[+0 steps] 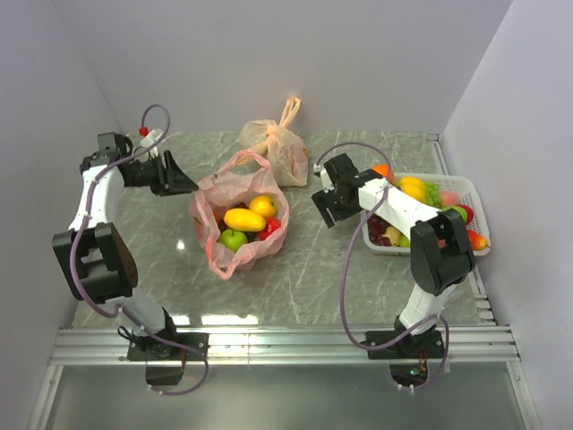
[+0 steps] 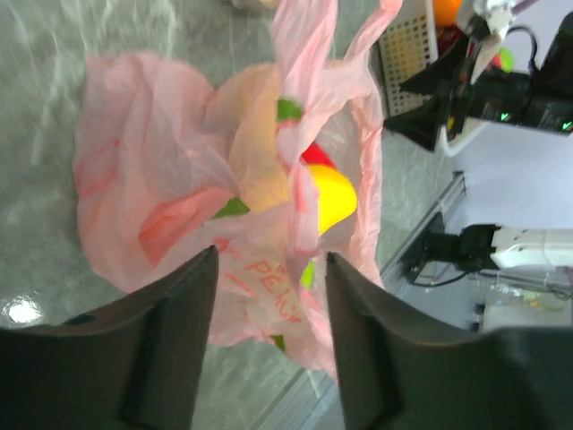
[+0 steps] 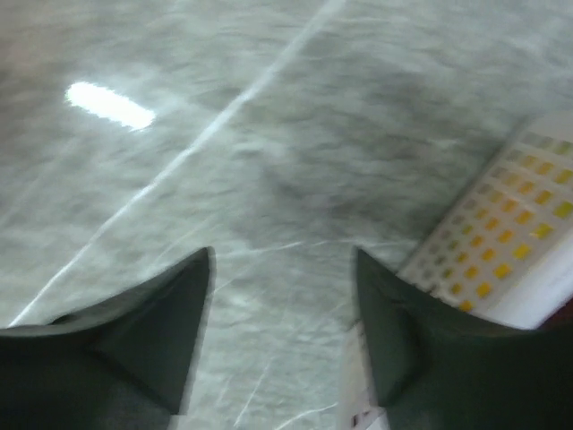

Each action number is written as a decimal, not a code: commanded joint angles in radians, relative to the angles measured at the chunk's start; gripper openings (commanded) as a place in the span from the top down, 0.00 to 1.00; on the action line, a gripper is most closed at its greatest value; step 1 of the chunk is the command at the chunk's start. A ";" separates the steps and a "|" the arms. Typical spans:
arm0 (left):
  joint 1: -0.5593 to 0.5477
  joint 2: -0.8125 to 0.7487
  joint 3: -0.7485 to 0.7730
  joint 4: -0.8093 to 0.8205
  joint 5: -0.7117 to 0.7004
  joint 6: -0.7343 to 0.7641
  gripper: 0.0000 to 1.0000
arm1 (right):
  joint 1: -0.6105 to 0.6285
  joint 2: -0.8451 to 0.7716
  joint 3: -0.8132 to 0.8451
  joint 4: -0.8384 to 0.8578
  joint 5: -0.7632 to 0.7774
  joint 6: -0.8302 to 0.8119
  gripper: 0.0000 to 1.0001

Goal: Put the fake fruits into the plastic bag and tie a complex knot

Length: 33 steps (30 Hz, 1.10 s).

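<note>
The pink-red plastic bag (image 1: 235, 215) lies open mid-table with fake fruits inside: a yellow lemon (image 1: 243, 219), an orange (image 1: 263, 206), a green apple (image 1: 234, 239) and something red (image 1: 269, 227). Its handles are loose; no knot shows. My left gripper (image 1: 183, 184) is open and empty just left of the bag. In the left wrist view the bag (image 2: 170, 188) fills the view beyond the open gripper (image 2: 271, 264), with the yellow fruit (image 2: 331, 199) inside. My right gripper (image 1: 320, 208) is open and empty between the bag and the basket, over bare table in the right wrist view (image 3: 285, 262).
A white perforated basket (image 1: 479, 218) at the right holds more fake fruits; its wall shows in the right wrist view (image 3: 501, 269). A paler orange-beige bag (image 1: 277, 143) with tied handles stands behind the pink bag. Walls close in the back and both sides.
</note>
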 commanded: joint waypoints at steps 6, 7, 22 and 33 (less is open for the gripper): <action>0.002 -0.092 0.187 -0.129 -0.007 0.209 0.11 | 0.009 -0.136 0.258 0.062 -0.380 0.031 0.15; 0.003 -0.106 0.187 -0.120 -0.017 0.214 0.10 | 0.009 -0.132 0.312 0.079 -0.399 0.048 0.15; -0.141 -0.448 -0.006 -0.307 -0.085 0.722 0.11 | 0.085 0.285 0.863 0.229 -0.496 0.231 0.14; -0.207 -0.524 -0.118 -0.406 -0.146 0.897 0.15 | 0.205 0.449 0.975 0.251 -0.254 0.111 0.23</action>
